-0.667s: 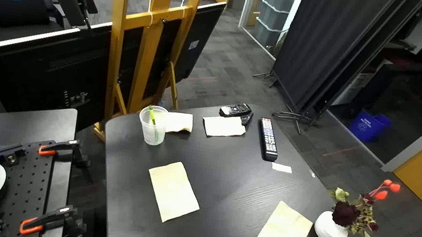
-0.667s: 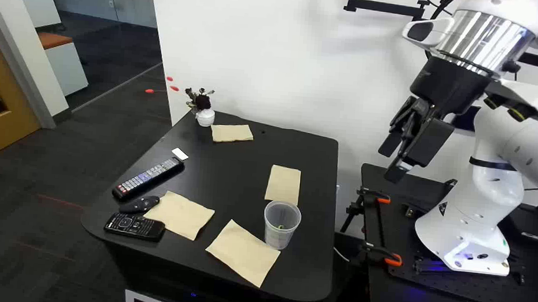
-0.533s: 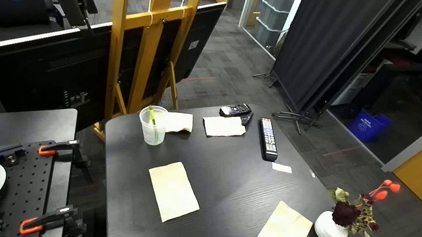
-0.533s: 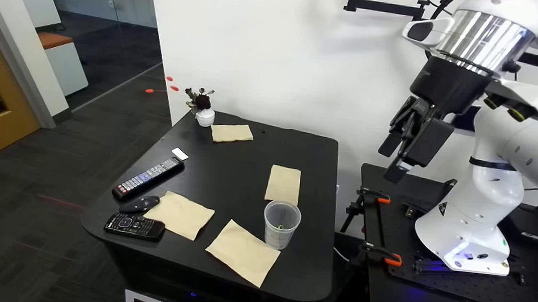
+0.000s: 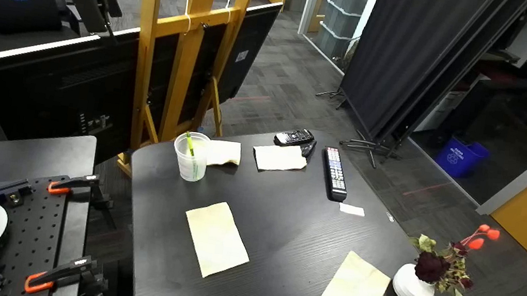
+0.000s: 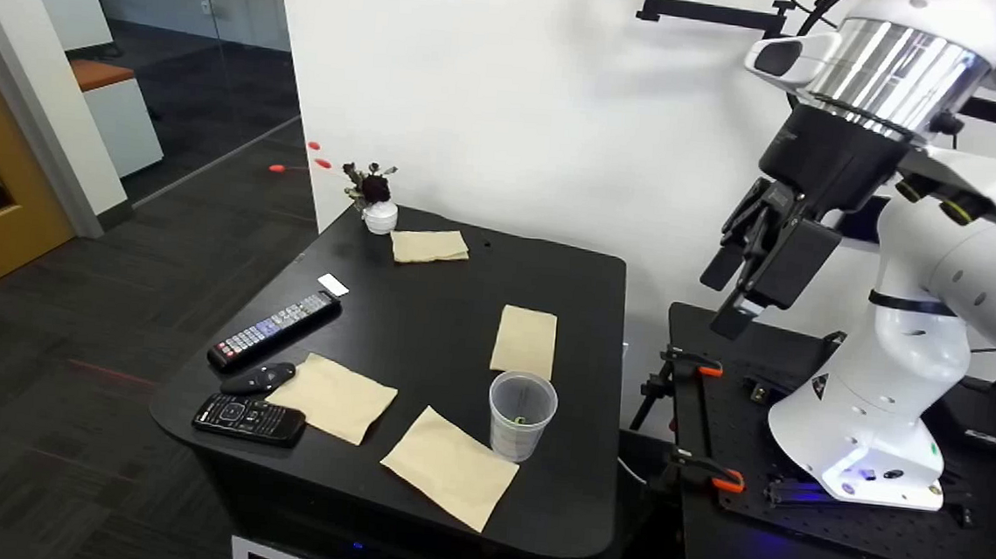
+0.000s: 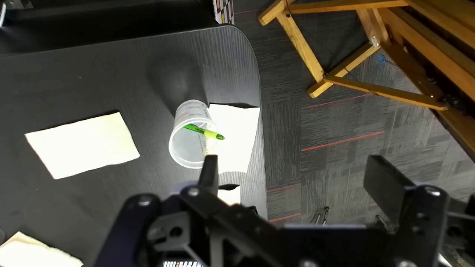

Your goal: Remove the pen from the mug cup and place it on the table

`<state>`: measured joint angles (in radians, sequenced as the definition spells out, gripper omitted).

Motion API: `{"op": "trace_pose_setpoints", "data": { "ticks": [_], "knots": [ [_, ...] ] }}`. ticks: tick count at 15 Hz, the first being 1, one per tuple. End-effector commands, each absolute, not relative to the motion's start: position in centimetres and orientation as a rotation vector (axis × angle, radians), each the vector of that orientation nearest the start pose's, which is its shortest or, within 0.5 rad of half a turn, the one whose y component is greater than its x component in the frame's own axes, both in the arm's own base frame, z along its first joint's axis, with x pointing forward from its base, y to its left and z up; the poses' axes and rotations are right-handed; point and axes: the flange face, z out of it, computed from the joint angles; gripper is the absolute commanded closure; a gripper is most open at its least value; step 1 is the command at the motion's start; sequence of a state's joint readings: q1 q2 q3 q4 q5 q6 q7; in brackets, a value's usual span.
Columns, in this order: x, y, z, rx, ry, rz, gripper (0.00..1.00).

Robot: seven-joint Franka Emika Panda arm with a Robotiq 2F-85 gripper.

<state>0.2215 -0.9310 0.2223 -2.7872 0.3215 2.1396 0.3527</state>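
The mug cup, a translucent whitish plastic cup, stands upright on the dark table in both exterior views (image 5: pixel 191 167) (image 6: pixel 515 440), and its side shows in the wrist view (image 7: pixel 191 111). The green pen leans inside it, its tip above the rim (image 5: pixel 190 144) (image 7: pixel 204 131); in an exterior view only a bit of it shows (image 6: pixel 520 420). The table (image 5: pixel 284 219) (image 6: pixel 426 309) (image 7: pixel 111 74) is black and smooth. My gripper (image 6: pixel 726 300) (image 5: pixel 106 20) is raised beyond the table's edge, apart from the cup. In the wrist view the gripper (image 7: pixel 293 161) is open and empty, fingers wide apart.
Several beige paper sheets lie on the table, one beside the cup (image 6: pixel 452 469) and one nearby (image 5: pixel 217 239). A long remote (image 5: pixel 335 173) and a smaller remote (image 6: pixel 250 419) lie farther off. A white vase with flowers (image 5: pixel 413 284) stands at a corner. A wooden easel (image 5: pixel 182 78) stands past the table's edge.
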Motion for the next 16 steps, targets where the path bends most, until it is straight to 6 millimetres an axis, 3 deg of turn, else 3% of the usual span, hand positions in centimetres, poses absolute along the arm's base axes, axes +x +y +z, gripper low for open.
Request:
{"op": "trace_pose_setpoints", "data": {
  "ticks": [1,10,16],
  "knots": [
    [27.2,14.3,47.5,-2.915,0.158,-0.324,0.0],
    [27.4,14.0,47.4,-2.92,0.184,-0.32,0.0],
    [29.8,10.4,45.2,-2.977,0.645,-0.296,0.0]
  ]
}}
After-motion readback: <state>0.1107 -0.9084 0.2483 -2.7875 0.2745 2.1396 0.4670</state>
